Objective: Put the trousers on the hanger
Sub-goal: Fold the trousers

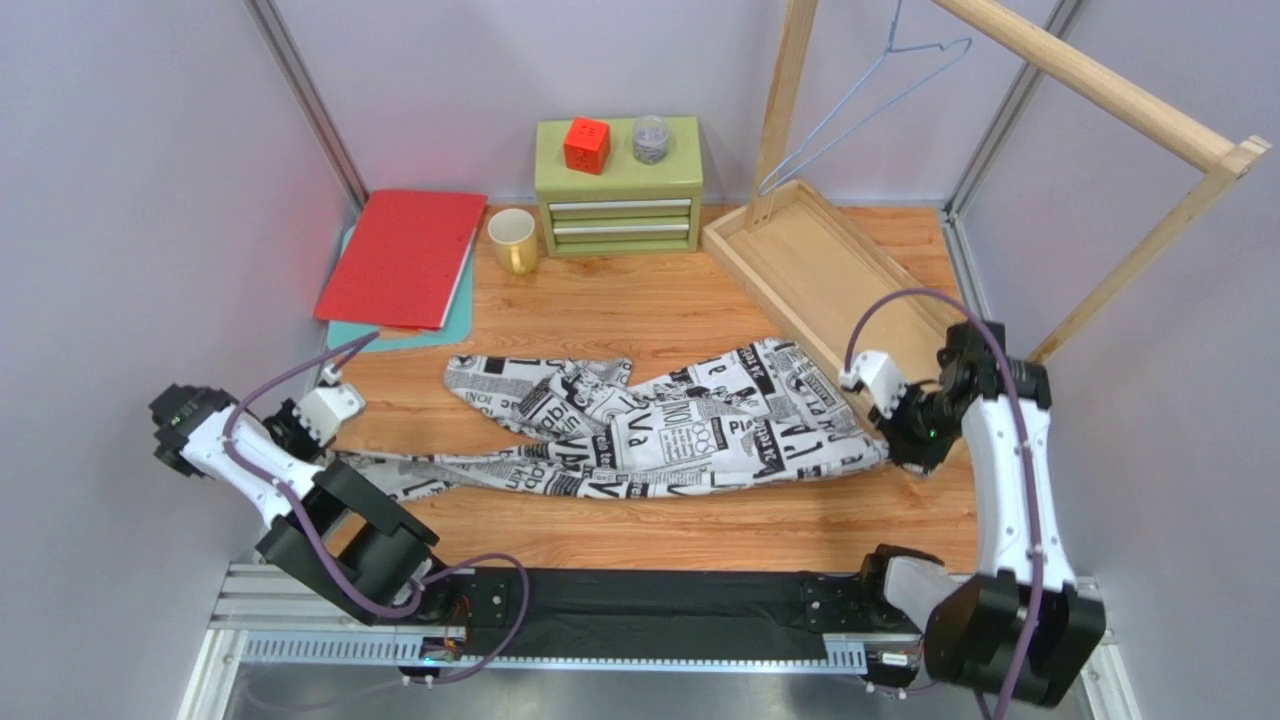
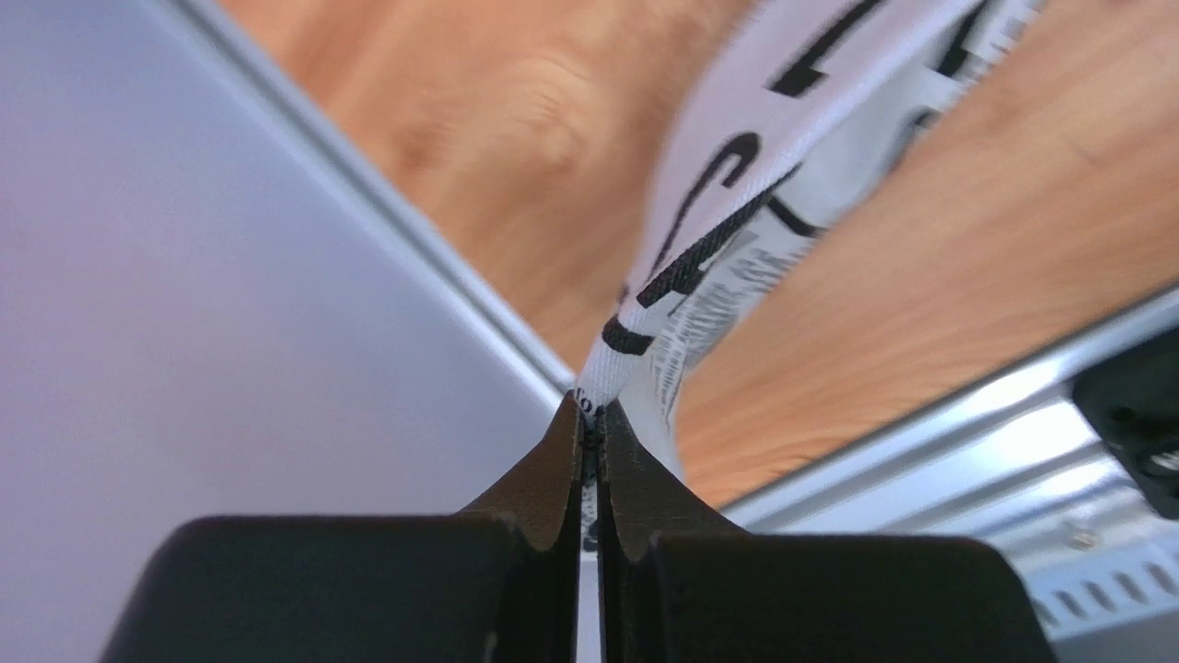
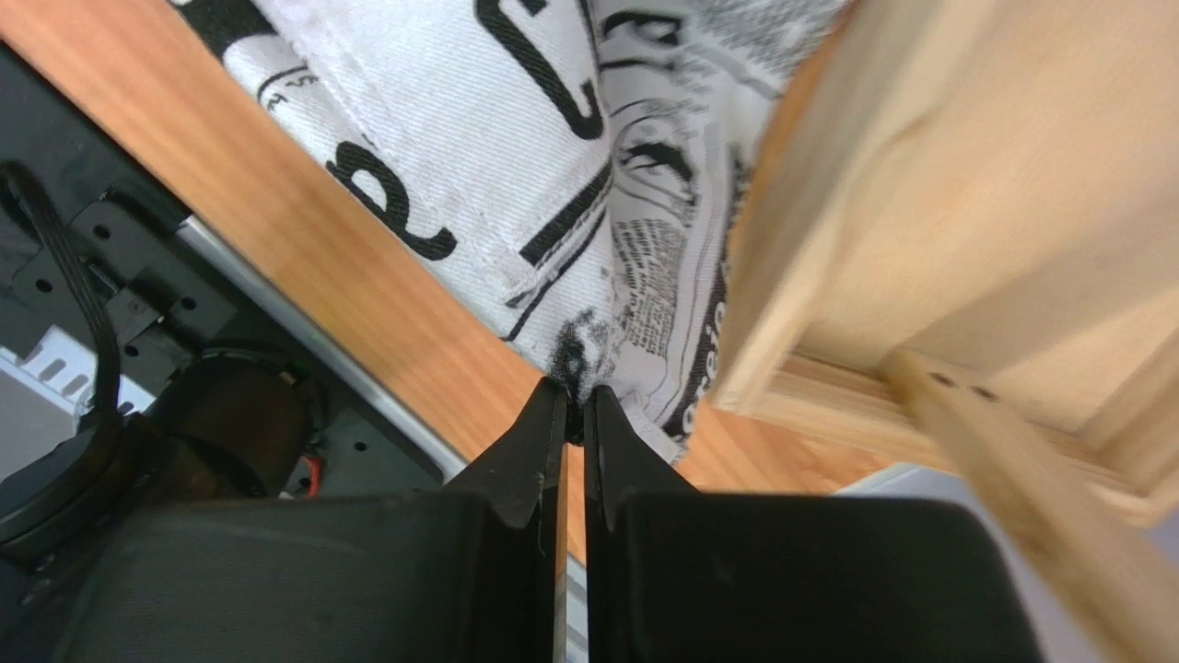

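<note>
Item one: long white cloth trousers printed in black newspaper text (image 1: 646, 428), lying spread across the middle of the wooden table top (image 1: 631, 308), running from lower left to centre right in the overhead view, flat apart from some rumpling at the centre and the raised ends. Item two: thin pale blue-grey wire hanger (image 1: 864, 119), hanging on the light wooden rack frame (image 1: 1112, 98) at upper right, bare, well apart from the cloth. Item three: left gripper (image 2: 591, 415), low at the left of the overhead view, jaws closed together with the narrow end of one trouser leg pinched between the tips, as my left wrist view shows. Item four: right gripper (image 3: 574, 408), at centre right, jaws likewise pressed together on an edge of the printed cloth, just beside the corner of the shallow wooden tray (image 1: 819, 270). Progress, as I judge it: both ends of the garment are secured and slightly raised, and that is all that is done. Only the middle of the trousers rests on the table, nothing is draped, and the hanger carries nothing. Remaining: raise the rest of the cloth between both arms, carry it toward the upper right, and lay it over the hanger's lower bar so that it balances. The tray and the rack stand in that path, so I reckon snagging a risk.
</note>
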